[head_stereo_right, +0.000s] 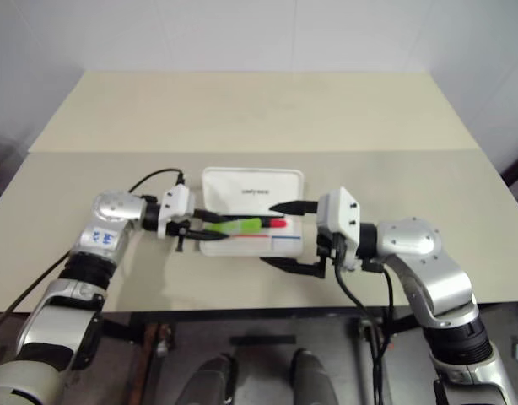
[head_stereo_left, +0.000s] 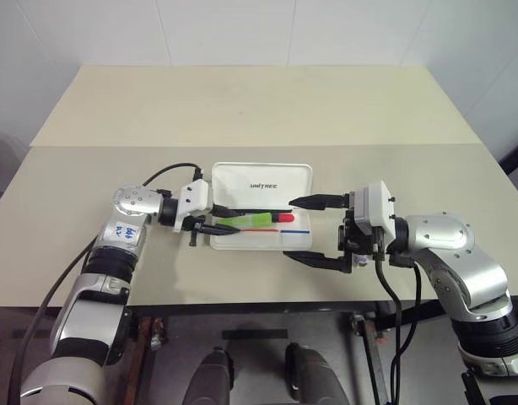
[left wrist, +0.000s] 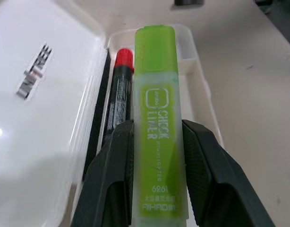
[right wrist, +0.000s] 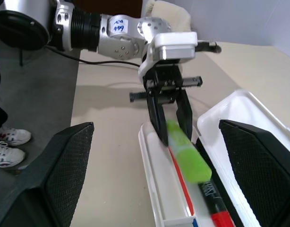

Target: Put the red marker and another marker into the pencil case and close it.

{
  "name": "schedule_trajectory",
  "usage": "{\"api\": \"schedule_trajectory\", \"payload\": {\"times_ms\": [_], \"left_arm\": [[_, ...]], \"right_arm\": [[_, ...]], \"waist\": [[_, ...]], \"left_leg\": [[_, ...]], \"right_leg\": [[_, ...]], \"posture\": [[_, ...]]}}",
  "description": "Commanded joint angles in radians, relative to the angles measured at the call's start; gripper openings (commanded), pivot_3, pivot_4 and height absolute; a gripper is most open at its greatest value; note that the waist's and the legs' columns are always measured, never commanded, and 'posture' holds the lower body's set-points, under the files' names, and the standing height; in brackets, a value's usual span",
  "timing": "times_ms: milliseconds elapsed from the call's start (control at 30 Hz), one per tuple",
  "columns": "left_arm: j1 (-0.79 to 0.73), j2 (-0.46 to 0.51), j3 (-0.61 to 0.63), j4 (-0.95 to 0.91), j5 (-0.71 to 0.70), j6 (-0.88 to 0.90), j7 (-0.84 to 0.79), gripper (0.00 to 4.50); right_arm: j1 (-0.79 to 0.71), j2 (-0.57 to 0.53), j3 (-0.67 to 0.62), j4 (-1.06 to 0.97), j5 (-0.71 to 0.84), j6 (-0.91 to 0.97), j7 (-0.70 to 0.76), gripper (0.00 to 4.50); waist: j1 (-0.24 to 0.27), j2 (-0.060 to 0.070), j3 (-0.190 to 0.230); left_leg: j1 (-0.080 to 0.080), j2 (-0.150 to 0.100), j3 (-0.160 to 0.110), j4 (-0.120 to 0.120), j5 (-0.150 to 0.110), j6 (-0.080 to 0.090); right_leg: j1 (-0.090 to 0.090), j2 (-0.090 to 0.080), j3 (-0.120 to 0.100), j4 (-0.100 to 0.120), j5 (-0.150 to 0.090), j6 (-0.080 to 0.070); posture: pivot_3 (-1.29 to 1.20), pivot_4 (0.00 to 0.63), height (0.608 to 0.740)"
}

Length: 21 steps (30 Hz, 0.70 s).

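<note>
Green stubby highlighter (left wrist: 157, 137) pinched in my left hand (head_stereo_left: 210, 218) over the white plastic case (head_stereo_left: 261, 179) for dropping; right hand (head_stereo_left: 314, 231) spread wide, empty.

Setting: robot test lab. Bare beige tabletop (head_stereo_left: 242, 110) against plain white walls (head_stereo_left: 225, 29). Grey floor (right wrist: 36, 109); a person's sneakers (right wrist: 8, 144) beside it.
</note>
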Motion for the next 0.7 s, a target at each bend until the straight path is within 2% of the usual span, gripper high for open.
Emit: {"api": "schedule_trajectory", "payload": {"times_ms": [33,700], "left_arm": [[-0.003,-0.003,-0.018,0.013,0.012,0.012,-0.009,1.06],[0.050,0.048,-0.040,-0.079,0.012,0.120,-0.057,1.06]], "right_arm": [[0.013,-0.008,-0.034,-0.054,0.018,0.003,-0.027,4.50],[0.000,0.001,-0.026,-0.053,0.016,-0.008,-0.060,4.50]], "waist": [[-0.001,0.000,0.000],[-0.002,0.000,0.000]], "left_leg": [[0.000,0.000,0.000,0.000,0.000,0.000],[0.001,0.001,0.000,0.000,0.000,0.000]], "right_leg": [[0.000,0.000,0.000,0.000,0.000,0.000],[0.000,0.001,0.001,0.001,0.000,0.000]], "posture": [[0.00,0.150,0.740],[0.00,0.150,0.740]]}}
